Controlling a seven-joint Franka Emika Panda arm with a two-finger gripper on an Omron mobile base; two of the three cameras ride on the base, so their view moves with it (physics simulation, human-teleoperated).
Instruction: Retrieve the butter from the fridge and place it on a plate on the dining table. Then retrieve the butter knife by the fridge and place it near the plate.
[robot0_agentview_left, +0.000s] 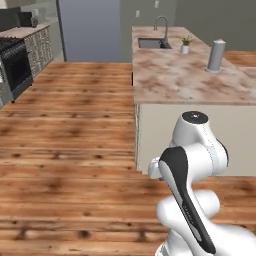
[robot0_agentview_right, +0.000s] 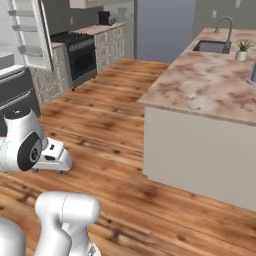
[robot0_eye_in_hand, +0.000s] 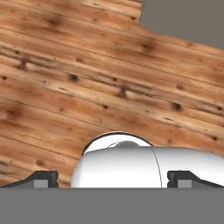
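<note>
My gripper points down at the wooden floor, folded in close to the arm. Its two dark fingertips stand far apart at the bottom corners of the hand view, open, with nothing held between them. The fridge sits at the far left edge of the right base view. There I see dark grey drawer fronts and, above them, an open door with white shelves. The butter, the plate, the dining table and the butter knife are out of view.
A marbled island counter on cream cabinets stands ahead to the right, carrying a sink, a small potted plant and a grey canister. A black stove lines the left wall. Wooden floor stretches between them.
</note>
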